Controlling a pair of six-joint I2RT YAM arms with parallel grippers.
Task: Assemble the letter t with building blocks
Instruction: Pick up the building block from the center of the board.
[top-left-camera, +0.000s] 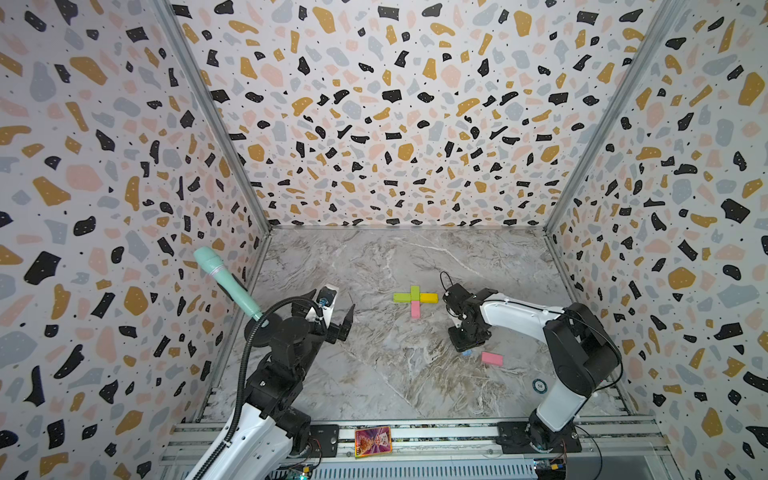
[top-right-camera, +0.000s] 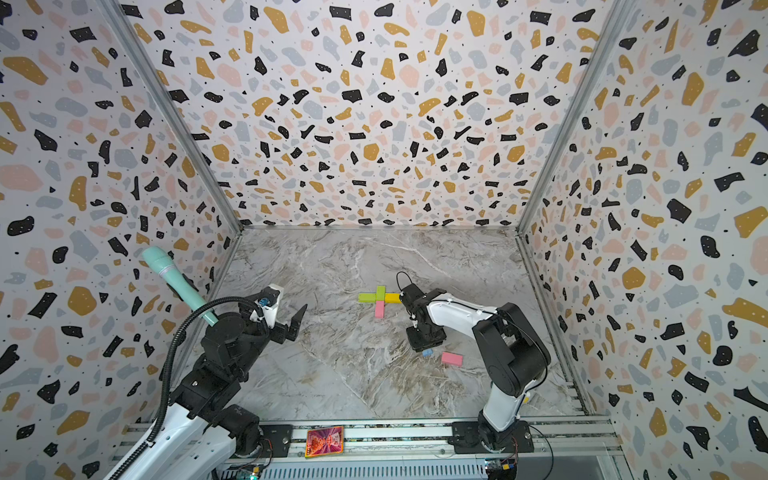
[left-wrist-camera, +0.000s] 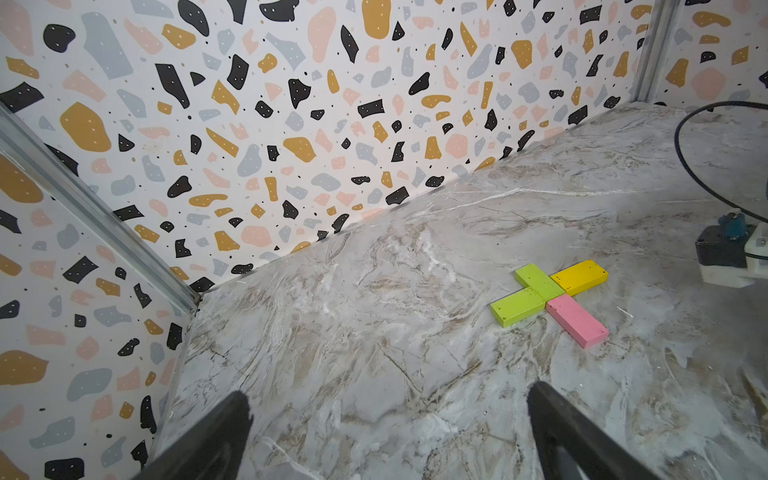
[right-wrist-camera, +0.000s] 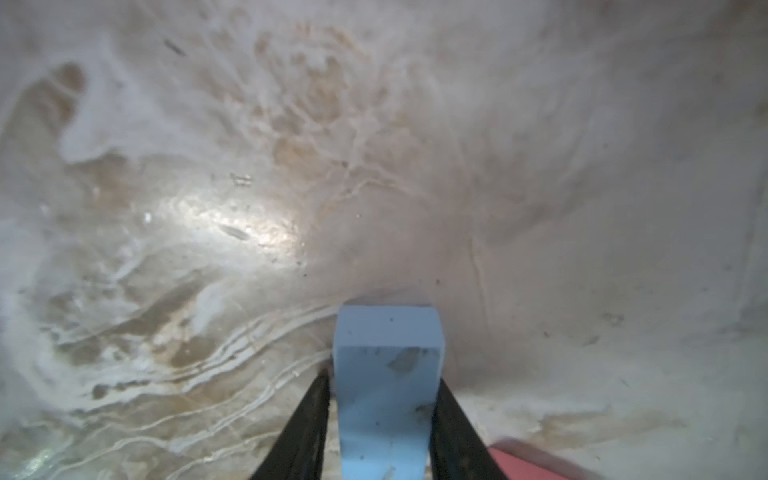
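Toward the right edge of the tabletop (top-left-camera: 374, 386), right pincer (right-wrist-camera: 383, 376): closed across the short width of the light blue brick (right-wrist-camera: 388, 332), likely the next stem piece; I cannot tell whether it is lifted.
Blue brick's long axis: runs straight out between the jaws, so a narrow grip suffices.
Letter t (top-left-camera: 415, 299), mid-tabletop: green crossbar brick (top-left-camera: 402, 297) and yellow brick (top-left-camera: 429, 297) lie parallel to the far edge; the pink stem brick (top-left-camera: 415, 310) points at the near edge.
Loose pink brick (top-left-camera: 492, 358): just beside the blue one, nearer the right edge, lying crosswise; probably the foot.
Left pincer (left-wrist-camera: 388, 395): wide, empty, near the left edge, clear of the work.
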